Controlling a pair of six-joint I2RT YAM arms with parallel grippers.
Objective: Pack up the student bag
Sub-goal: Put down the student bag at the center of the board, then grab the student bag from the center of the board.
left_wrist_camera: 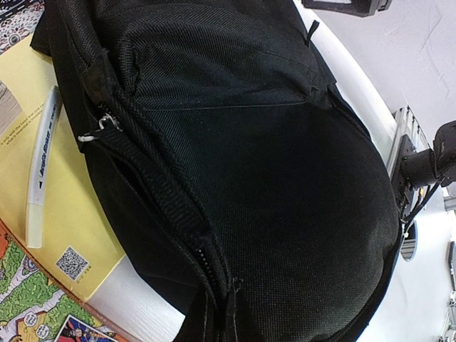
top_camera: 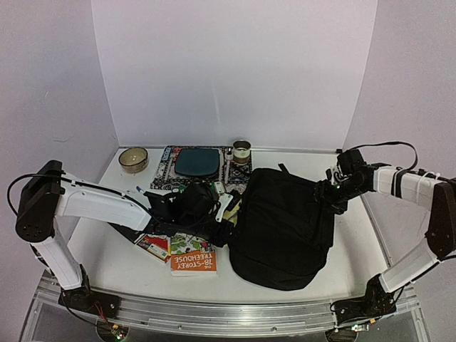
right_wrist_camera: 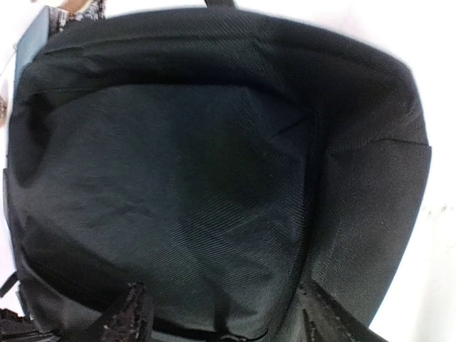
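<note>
Lying on worktop [top_camera: 121, 251], student bag [top_camera: 285, 228], contents hidden, left gripper [top_camera: 229, 211] pressed together, right gripper [right_wrist_camera: 226, 317] spread at its end.

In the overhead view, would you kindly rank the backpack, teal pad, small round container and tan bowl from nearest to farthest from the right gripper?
From the right gripper:
1. backpack, directly beside it, to its left.
2. small round container, back centre.
3. teal pad, further left on the patterned mat.
4. tan bowl, back left.
</note>
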